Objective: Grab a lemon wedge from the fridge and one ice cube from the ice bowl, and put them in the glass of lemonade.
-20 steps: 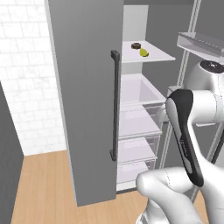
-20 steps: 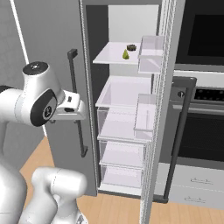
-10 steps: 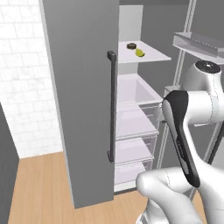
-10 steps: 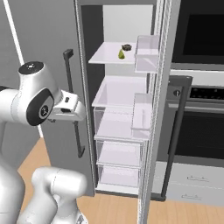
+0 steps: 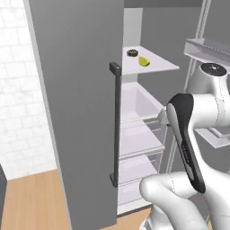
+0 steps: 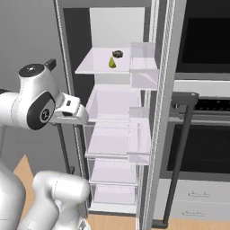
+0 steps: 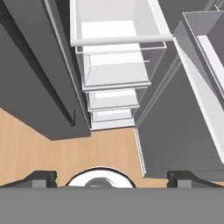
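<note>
The fridge (image 5: 81, 90) stands open, its right-hand door swung wide, with white shelves and clear drawers (image 6: 112, 134) stacked inside. The lemon wedge (image 5: 143, 61) lies on the top shelf (image 6: 96, 65), toward the shelf's middle, just beside a small dark round object (image 5: 132, 53) that sits farther back. In the right base view the wedge (image 6: 112, 63) looks like a small upright cone, its narrow tip pointing up and its broad end on the shelf; in the left base view it reads as a short curved piece with its long axis running across the shelf. Its exact tilt is too small to tell.

The hand (image 7: 111, 177) is spread wide, its two dark fingertips (image 7: 41, 178) far apart at the bottom of the hand view, holding nothing. It looks down along the drawers toward the wooden floor (image 7: 52, 144), well below the wedge's shelf. To the right of the fridge stands a black built-in oven (image 6: 202, 117).
</note>
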Available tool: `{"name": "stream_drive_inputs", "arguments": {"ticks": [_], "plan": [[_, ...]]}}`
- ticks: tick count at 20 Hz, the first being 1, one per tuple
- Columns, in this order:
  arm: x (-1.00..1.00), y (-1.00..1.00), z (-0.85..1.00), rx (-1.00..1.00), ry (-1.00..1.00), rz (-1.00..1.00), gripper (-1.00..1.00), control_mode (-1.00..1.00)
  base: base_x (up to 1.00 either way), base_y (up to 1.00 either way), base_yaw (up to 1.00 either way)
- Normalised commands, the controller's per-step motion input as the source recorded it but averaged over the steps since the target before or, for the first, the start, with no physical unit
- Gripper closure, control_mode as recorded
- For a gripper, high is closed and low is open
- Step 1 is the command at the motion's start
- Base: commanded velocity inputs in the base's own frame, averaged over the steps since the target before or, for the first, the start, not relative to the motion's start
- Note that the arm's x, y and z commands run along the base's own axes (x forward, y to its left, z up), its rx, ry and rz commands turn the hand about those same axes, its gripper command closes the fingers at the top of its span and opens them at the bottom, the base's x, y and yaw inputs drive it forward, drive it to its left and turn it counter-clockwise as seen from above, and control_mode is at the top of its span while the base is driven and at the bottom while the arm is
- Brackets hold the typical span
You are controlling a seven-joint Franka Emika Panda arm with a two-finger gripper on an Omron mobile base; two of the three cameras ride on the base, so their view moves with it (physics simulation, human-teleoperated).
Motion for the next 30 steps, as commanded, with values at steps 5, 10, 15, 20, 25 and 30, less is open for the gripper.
{"name": "stream_drive_inputs", "arguments": {"ticks": [5, 10, 15, 20, 25, 30], "plan": [[0.00, 0.00, 0.00, 0.00, 0.00, 0.00, -1.00, 1.00, 0.56, -0.24, -0.02], [0.00, 0.00, 0.00, 0.00, 0.00, 0.00, -1.00, 1.00, 0.45, -0.48, 0.03], [0.00, 0.00, 0.00, 0.00, 0.00, 0.00, -1.00, 1.00, 0.34, 0.00, 0.00], [0.00, 0.00, 0.00, 0.00, 0.00, 0.00, -1.00, 1.00, 0.70, -0.08, 0.09], [0.00, 0.00, 0.00, 0.00, 0.00, 0.00, -1.00, 1.00, 0.65, -0.09, 0.09], [0.05, -0.18, 0.00, 0.00, -0.01, 0.00, -1.00, -1.00, 0.14, -0.13, 0.02]]}}
